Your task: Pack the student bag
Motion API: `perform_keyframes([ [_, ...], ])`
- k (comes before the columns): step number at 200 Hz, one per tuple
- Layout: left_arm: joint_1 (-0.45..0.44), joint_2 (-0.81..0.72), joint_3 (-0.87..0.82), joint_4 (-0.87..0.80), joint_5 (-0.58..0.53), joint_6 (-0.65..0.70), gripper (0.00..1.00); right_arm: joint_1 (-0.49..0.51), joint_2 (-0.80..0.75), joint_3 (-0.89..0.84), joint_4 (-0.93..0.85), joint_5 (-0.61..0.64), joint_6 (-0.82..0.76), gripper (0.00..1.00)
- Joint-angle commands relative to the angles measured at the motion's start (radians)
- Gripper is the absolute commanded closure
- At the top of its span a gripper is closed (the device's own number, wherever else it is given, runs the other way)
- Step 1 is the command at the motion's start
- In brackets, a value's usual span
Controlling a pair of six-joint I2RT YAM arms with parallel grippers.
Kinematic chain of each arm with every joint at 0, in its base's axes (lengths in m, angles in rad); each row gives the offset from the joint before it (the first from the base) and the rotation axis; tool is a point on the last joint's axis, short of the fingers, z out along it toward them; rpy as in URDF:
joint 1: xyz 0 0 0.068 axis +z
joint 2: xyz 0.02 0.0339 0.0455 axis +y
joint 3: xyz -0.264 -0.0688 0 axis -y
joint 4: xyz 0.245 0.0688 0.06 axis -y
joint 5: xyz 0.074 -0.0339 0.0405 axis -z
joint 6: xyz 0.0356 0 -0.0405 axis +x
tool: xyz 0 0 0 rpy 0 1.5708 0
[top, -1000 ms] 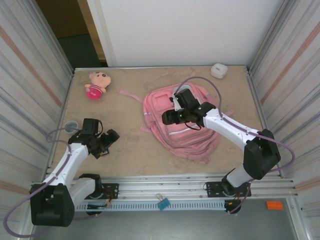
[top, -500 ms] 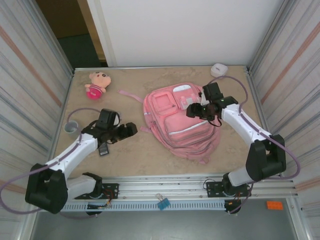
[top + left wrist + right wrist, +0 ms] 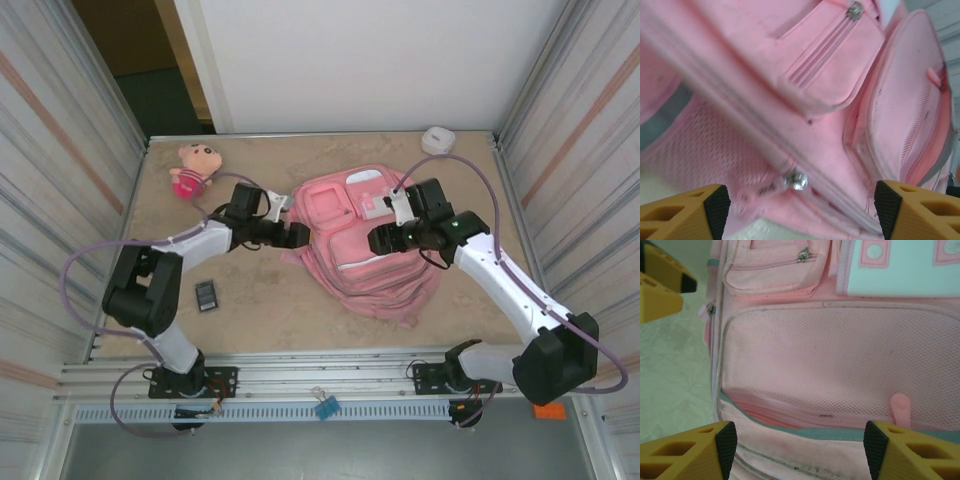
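Left jaws held wide open and empty at the left edge of the large pink fabric backpack (image 3: 385, 285), a silver zip pull (image 3: 796, 179) seen just beyond them, right jaws parted, nothing gripped, above the backpack's mesh front pocket (image 3: 840, 350), backpack laid flat mid-tabletop (image 3: 260, 305), pink plush doll (image 3: 190, 170) at the far left.

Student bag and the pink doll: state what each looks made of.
Student bag: soft pink woven fabric, matte; it sags and creases. Its front pocket is open mesh, and the zip pull looks like shiny metal. Pink doll: probably plush, rounded and soft-looking, though too small to be sure.
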Motion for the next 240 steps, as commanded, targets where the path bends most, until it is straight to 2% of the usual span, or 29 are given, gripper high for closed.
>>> perform_keyframes([
  [1, 0.004, 0.058, 0.030, 0.017, 0.120, 0.118, 0.20, 0.007, -0.039, -0.007, 0.009, -0.004, -0.031, 0.32],
  [33, 0.019, 0.126, 0.016, 0.063, 0.195, 0.128, 0.22, 0.012, -0.057, -0.019, 0.011, -0.003, -0.027, 0.32],
  [49, 0.014, 0.139, 0.000, 0.100, 0.241, 0.100, 0.27, 0.014, -0.057, -0.026, 0.015, -0.005, -0.024, 0.33],
  [79, 0.010, 0.112, -0.049, 0.153, 0.255, 0.073, 0.46, 0.015, -0.058, -0.038, 0.019, -0.003, -0.021, 0.33],
  [88, 0.010, 0.102, -0.065, 0.165, 0.247, 0.070, 0.55, 0.015, -0.057, -0.041, 0.020, -0.003, -0.022, 0.34],
  [105, 0.010, 0.096, -0.077, 0.165, 0.235, 0.067, 0.62, 0.016, -0.058, -0.039, 0.021, -0.001, -0.026, 0.34],
  [138, 0.009, 0.081, -0.075, 0.108, 0.174, 0.073, 0.81, 0.027, -0.069, -0.045, 0.026, 0.015, -0.042, 0.35],
  [167, 0.004, 0.047, -0.082, 0.076, 0.116, 0.094, 0.93, 0.147, -0.090, -0.086, 0.044, 0.073, -0.210, 0.34],
  [201, -0.023, 0.014, -0.077, 0.021, 0.050, 0.151, 0.95, 0.313, -0.055, -0.122, 0.021, 0.191, -0.452, 0.29],
  [240, -0.067, -0.012, -0.069, -0.026, -0.038, 0.233, 0.97, 0.412, 0.035, -0.164, 0.080, 0.287, -0.619, 0.22],
])
